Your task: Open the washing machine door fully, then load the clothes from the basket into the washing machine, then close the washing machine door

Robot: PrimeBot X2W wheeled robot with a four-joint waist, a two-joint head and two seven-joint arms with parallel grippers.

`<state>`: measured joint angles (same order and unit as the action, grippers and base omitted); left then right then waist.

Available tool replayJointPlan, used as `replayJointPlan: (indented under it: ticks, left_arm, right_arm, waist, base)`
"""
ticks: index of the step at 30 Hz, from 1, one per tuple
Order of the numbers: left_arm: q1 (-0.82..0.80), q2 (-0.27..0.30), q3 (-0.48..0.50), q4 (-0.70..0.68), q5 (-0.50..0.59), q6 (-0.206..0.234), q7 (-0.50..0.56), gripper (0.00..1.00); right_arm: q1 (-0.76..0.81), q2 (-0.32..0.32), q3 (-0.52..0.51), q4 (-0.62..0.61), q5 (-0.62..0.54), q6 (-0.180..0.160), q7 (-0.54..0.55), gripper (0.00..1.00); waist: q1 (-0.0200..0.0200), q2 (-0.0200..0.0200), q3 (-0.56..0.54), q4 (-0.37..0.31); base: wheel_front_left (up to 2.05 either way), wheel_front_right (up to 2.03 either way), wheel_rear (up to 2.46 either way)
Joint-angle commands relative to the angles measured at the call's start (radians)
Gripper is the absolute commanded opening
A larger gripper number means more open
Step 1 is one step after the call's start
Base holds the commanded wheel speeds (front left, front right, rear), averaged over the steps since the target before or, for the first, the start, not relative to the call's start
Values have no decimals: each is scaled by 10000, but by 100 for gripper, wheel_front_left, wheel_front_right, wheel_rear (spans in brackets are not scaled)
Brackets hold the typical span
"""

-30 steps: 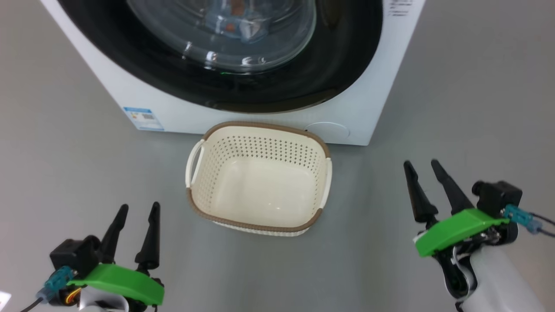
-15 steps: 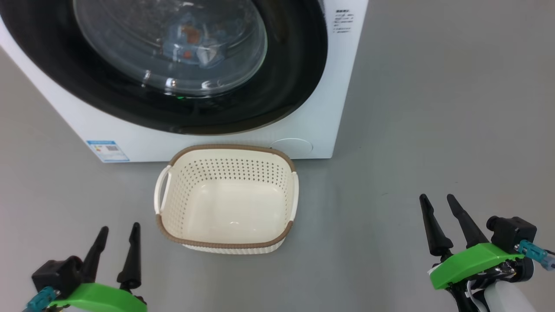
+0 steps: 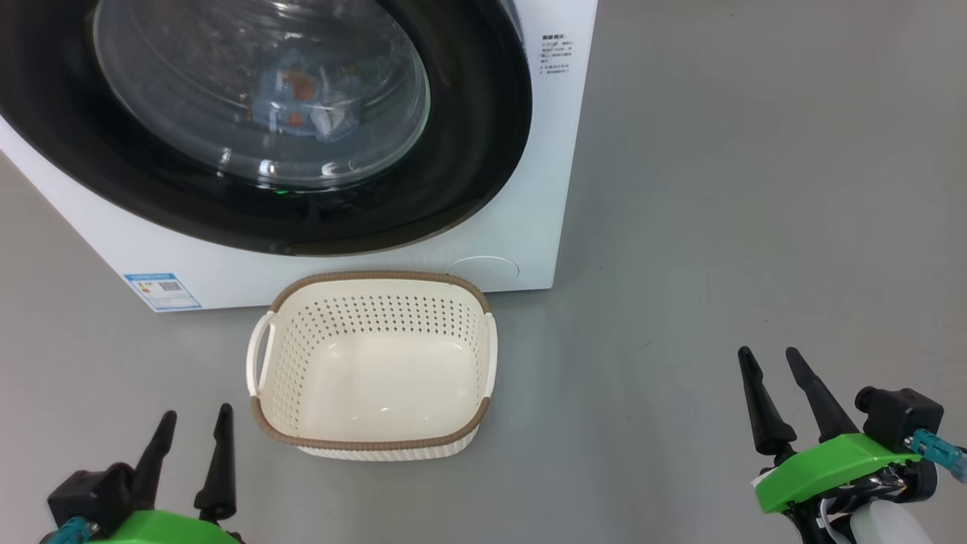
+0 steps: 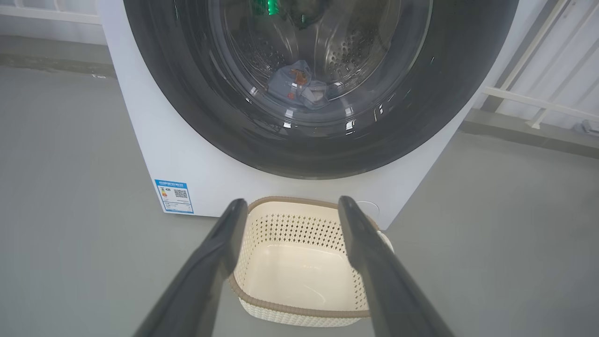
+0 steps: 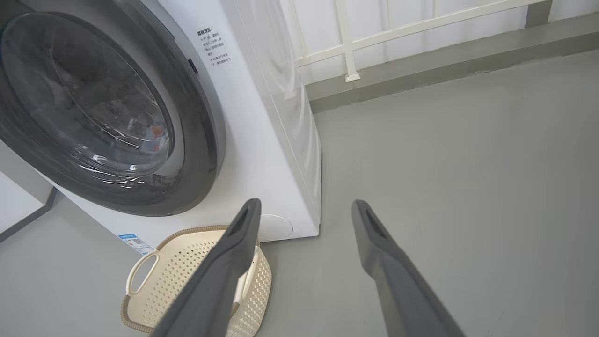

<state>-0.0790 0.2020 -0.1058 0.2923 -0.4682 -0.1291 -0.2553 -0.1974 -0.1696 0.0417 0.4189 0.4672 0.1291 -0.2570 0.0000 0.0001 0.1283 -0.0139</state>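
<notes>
The washing machine (image 3: 529, 242) stands at the upper left, its glossy black door (image 3: 468, 151) shut flat against the front. Through the glass porthole I see the light-blue clothes (image 3: 298, 106) lying in the drum, and the left wrist view shows the clothes (image 4: 299, 86) too. The cream basket (image 3: 370, 366) sits empty on the floor just before the machine. My left gripper (image 3: 195, 421) is open at the lower left, short of the basket. My right gripper (image 3: 770, 359) is open at the lower right, well apart from it.
Grey floor (image 3: 718, 227) spreads wide to the right of the machine. A blue label sticker (image 3: 162, 291) marks the washer's lower left front. Behind the machine runs a white railing (image 5: 346, 42) above a low grey kerb.
The head camera has shifted, so the machine and basket sit further left and lower in the picture. Both grippers have dropped lower in the view, still open.
</notes>
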Motion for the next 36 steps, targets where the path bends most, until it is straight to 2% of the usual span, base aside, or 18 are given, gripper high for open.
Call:
replayJointPlan:
  ticks: [1,9,21,22,26,33,36]
  left_arm:
    - [-81,213,410,-221,116,-15,-65,100]
    - [30,184,477,-356,623,-15,-65,100]
    - [24,90,595,-450,568,-15,-65,100]
    - [187,-84,218,-201,586,0,0,0]
    - [283,-407,98,204,566,2,19,0]
    - [289,-445,175,130,-31,1,175,0]
    - [277,-463,213,123,-326,3,254,0]
  right_arm:
    - [149,-117,156,-262,-94,16,-48,100]
    - [253,-87,69,-354,-108,16,-48,100]
    - [250,-51,29,-412,-168,16,-48,100]
    - [194,23,-169,-151,-61,0,1,0]
    - [289,221,-150,288,-38,0,9,0]
    - [342,267,-217,159,517,1,187,0]
    - [360,290,-248,118,789,1,274,0]
  waist:
    - [0,-1,-14,-2]
    - [0,-1,-67,-12]
    - [0,-1,2,10]
    - [0,-1,3,10]
    - [0,-1,2,11]
    - [22,-1,-79,17]
    - [11,-1,-108,20]
  base:
    - [0,0,0]
    - [0,0,0]
    - [0,0,0]
    - [0,0,0]
    - [0,0,0]
    - [0,0,0]
    - [0,0,0]
